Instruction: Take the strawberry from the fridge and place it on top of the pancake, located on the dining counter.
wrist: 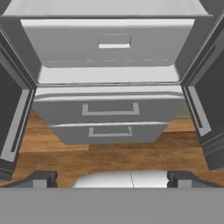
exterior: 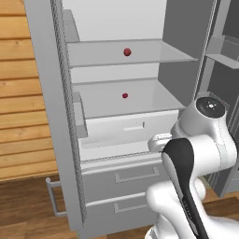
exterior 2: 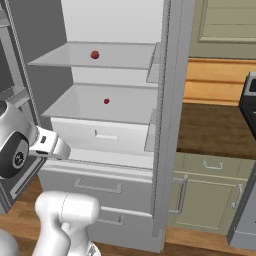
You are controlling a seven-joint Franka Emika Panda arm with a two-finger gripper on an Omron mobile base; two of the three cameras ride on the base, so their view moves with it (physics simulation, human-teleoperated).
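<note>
The jaws stand spread wide with nothing between them; in the hand view the gripper [wrist: 112, 178] shows one dark tip at each lower corner, well apart, above wooden floor [wrist: 109, 155]. It points toward the lower front of the fridge [exterior: 60, 116], whose doors hang open to both sides. Straight ahead of the jaws are two grey drawers [wrist: 109, 118] with bar pulls, one above the other, and over them a white inner bin [wrist: 109, 43] with a small recessed handle.

Higher in the white interior sit two glass shelves. On the upper shelf [exterior: 154, 53] rests the strawberry [exterior: 127, 52], a small dark red berry near the middle, well above and beyond the jaws. On the lower shelf [exterior: 140, 100] lies a second, smaller red berry [exterior: 124, 95], again near the middle.

From the right base view, olive-green cabinets [exterior 2: 210, 195] under a dark table [exterior 2: 215, 130] stand beside the fridge. From the left base view, light wooden planking [exterior: 23, 93] covers the wall on the other side.
</note>
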